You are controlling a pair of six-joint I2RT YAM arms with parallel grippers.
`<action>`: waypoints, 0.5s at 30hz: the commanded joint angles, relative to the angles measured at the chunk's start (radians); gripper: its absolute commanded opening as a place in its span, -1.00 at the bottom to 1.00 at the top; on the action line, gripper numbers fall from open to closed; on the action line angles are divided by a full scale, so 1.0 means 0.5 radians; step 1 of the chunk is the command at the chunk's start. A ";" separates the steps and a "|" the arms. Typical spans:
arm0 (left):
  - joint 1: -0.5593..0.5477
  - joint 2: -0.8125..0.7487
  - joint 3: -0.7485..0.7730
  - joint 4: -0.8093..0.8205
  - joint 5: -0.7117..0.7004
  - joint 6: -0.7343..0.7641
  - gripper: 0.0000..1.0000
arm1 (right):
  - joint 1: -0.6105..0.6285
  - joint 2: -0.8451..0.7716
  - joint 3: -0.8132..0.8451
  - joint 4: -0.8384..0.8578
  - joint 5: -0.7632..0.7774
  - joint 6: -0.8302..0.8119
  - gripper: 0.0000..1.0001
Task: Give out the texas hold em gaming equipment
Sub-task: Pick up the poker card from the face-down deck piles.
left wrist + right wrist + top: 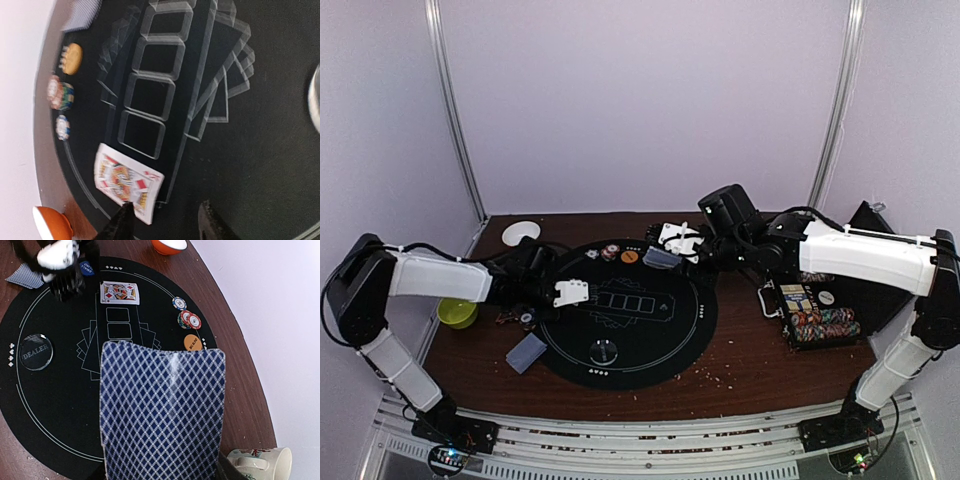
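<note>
Right tool (pixel 162 474) pinches a diamond-patterned card (pixel 160 410) over the round black mat (pixel 60 400).

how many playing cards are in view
3. One face-up card on the mat; one blue-backed card held by the right end effector; one face-down card, possibly a stack, on the table beside the mat's near-left edge. Others may be hidden.

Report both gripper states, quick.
Left gripper: open, one finger over the face-up card's corner.
Right gripper: closed, holding a blue-backed card.
</note>
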 commanded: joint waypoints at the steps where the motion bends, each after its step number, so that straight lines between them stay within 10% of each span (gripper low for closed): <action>1: -0.004 -0.331 0.244 -0.077 0.379 -0.487 0.15 | -0.013 -0.052 0.001 0.011 -0.004 0.007 -0.05; 10: 0.093 -0.154 0.710 0.270 1.420 -2.165 0.73 | 0.007 0.014 0.080 0.007 -0.049 0.000 -0.05; 15: 0.073 0.047 0.764 0.521 1.763 -2.574 0.92 | 0.022 0.020 0.083 0.024 -0.062 -0.003 -0.05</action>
